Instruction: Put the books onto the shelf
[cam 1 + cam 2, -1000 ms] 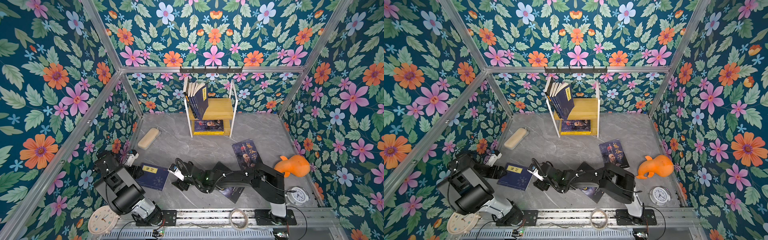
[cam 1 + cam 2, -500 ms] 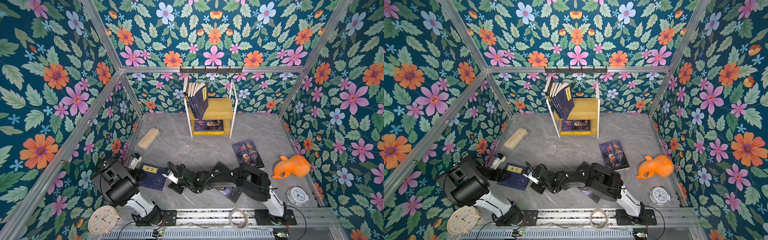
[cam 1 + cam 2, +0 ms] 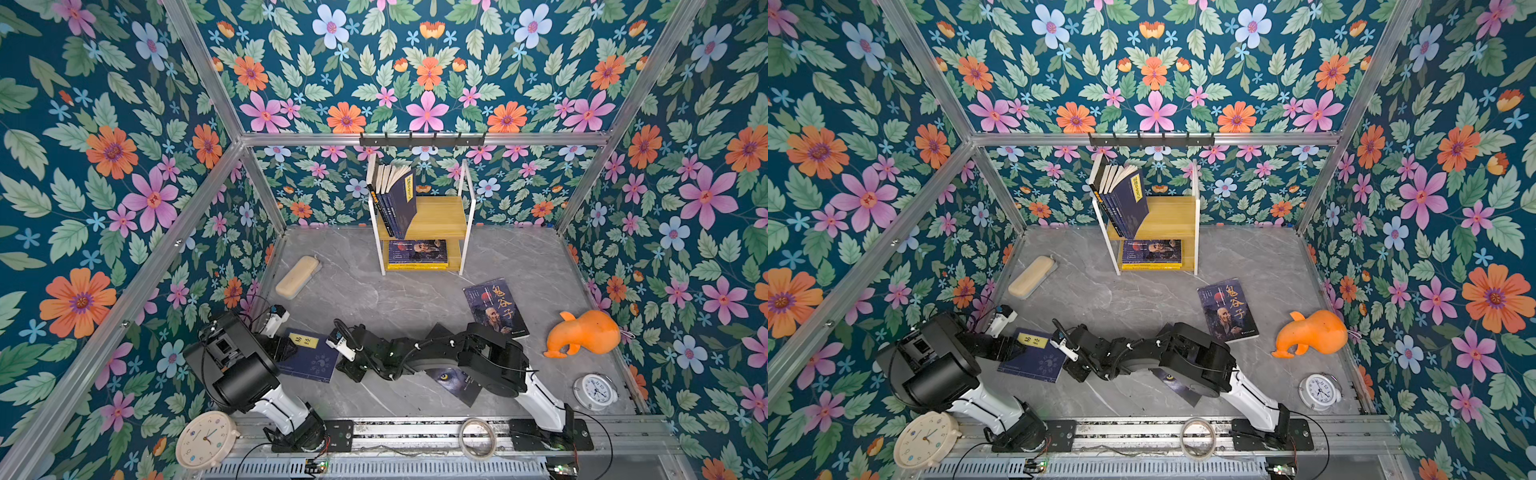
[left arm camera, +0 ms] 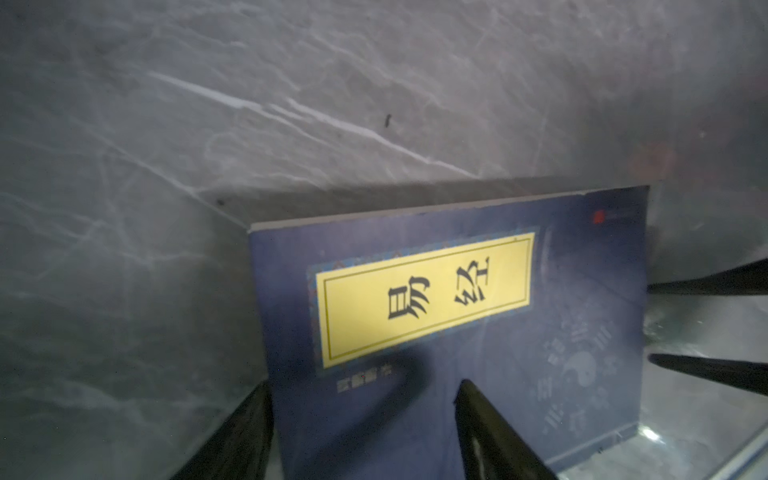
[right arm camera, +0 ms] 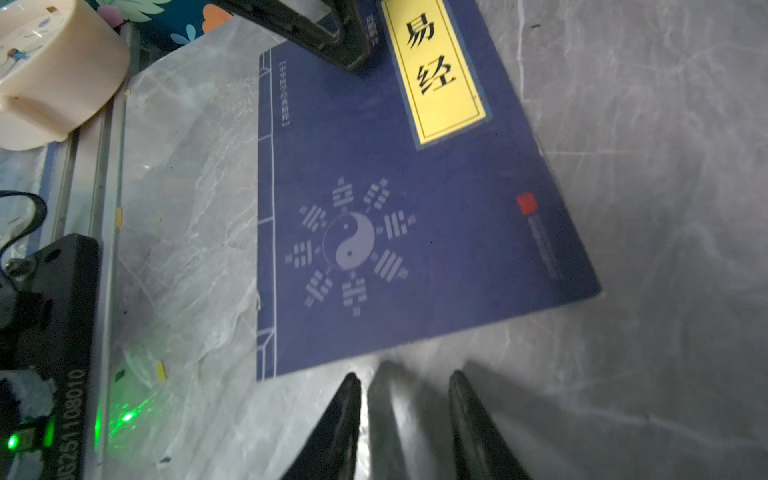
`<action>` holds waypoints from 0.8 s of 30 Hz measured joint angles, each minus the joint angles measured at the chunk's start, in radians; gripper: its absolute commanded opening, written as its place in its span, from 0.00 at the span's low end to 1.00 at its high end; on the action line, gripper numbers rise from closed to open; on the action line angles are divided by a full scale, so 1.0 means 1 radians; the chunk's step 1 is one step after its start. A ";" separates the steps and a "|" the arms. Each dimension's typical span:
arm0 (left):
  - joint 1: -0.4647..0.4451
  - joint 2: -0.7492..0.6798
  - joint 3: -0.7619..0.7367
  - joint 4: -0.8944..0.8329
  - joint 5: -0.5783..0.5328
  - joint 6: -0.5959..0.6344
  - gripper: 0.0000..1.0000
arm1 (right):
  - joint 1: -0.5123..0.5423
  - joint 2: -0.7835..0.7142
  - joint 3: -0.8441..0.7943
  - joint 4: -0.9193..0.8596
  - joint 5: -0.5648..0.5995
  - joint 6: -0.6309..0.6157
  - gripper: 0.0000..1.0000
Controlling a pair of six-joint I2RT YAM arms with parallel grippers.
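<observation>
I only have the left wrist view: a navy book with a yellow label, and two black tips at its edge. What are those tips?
Observer: The right hand, open and holding nothing, low beside the navy book.
Operator: Any other books off the shelf?
Observer: Two: a dark book with white characters lies flat, and another dark book lies partly under the right arm.
Operator: Shelf space?
Observer: The shelf holds leaning books at one end of its upper board and flat ones on its lower board.

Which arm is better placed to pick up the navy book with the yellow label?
Probably the left. The left pincer straddles an edge of the navy book, one finger over its cover. The right pincer stands open just short of the book, both tips over bare table.
</observation>
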 measured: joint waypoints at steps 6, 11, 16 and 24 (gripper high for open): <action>-0.037 -0.049 -0.001 -0.023 -0.001 -0.015 0.60 | -0.031 0.006 0.005 0.005 -0.010 0.008 0.36; -0.060 -0.066 0.003 -0.050 0.001 -0.035 0.48 | -0.050 -0.012 -0.034 0.033 -0.007 0.010 0.36; -0.085 -0.072 0.013 -0.076 0.009 -0.059 0.32 | -0.061 -0.041 -0.083 0.052 -0.003 0.010 0.36; -0.127 -0.076 0.016 -0.091 0.016 -0.092 0.01 | -0.072 -0.085 -0.142 0.053 0.026 0.001 0.36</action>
